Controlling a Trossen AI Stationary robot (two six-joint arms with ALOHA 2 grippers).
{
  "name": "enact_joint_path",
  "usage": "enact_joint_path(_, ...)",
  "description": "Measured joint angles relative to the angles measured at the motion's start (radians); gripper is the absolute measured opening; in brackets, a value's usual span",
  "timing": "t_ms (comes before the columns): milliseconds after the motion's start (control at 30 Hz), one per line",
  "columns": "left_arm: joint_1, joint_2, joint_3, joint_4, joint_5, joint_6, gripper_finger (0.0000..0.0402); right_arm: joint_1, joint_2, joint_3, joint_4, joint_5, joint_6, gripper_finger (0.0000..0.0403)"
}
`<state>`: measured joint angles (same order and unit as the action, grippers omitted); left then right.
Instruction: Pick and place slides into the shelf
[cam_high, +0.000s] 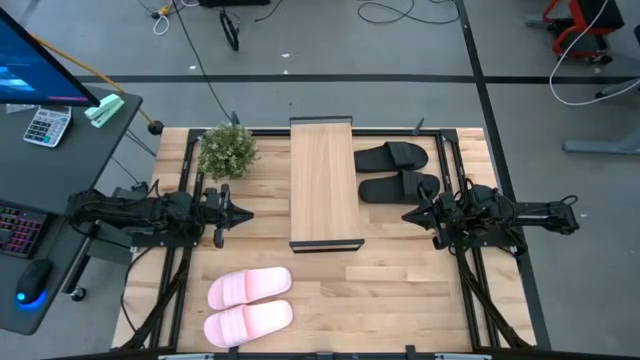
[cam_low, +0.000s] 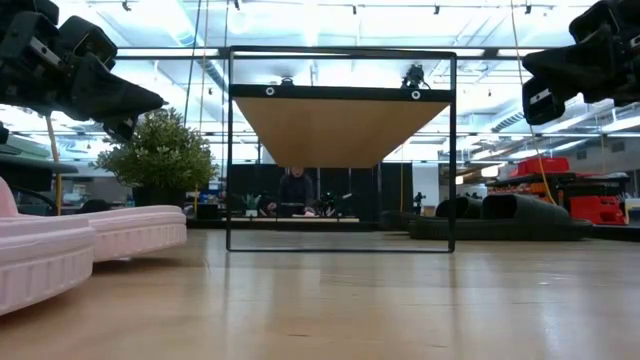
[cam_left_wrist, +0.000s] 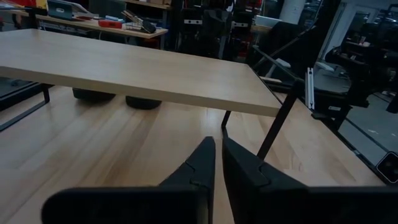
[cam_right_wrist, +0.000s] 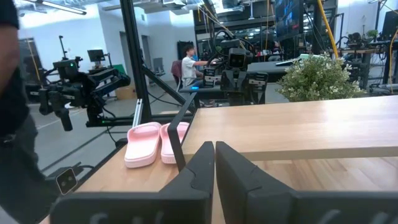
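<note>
The shelf (cam_high: 322, 182), a wood-grain plank on a thin black frame, stands at the table's middle. The pale pink pair of slides (cam_high: 250, 304) lies on its soles at the near left, also in the right wrist view (cam_right_wrist: 149, 142). The black pair (cam_high: 397, 172) lies on the table right of the shelf. My left gripper (cam_high: 246, 213) is shut and empty, left of the shelf. My right gripper (cam_high: 406, 214) is shut and empty, right of the shelf, just near of the black slides.
A small potted plant (cam_high: 227, 150) stands at the table's far left, beside the shelf. A desk with a keyboard, mouse and calculator (cam_high: 45, 125) stands left of the table. A person (cam_right_wrist: 186, 62) sits in the room beyond.
</note>
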<state>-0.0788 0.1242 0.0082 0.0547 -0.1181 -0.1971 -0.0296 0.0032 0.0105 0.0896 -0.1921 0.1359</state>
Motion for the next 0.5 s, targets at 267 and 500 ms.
enact_joint_path(267,0.000,0.000,0.000,0.000,0.000,0.000,0.0032,0.000,0.000,0.000,0.000,0.000,0.000,0.0023)
enact_joint_path(500,0.000,0.000,0.000,0.000,0.000,0.000,0.0025,0.000,0.000,0.000,0.000,0.000,0.000,0.0023)
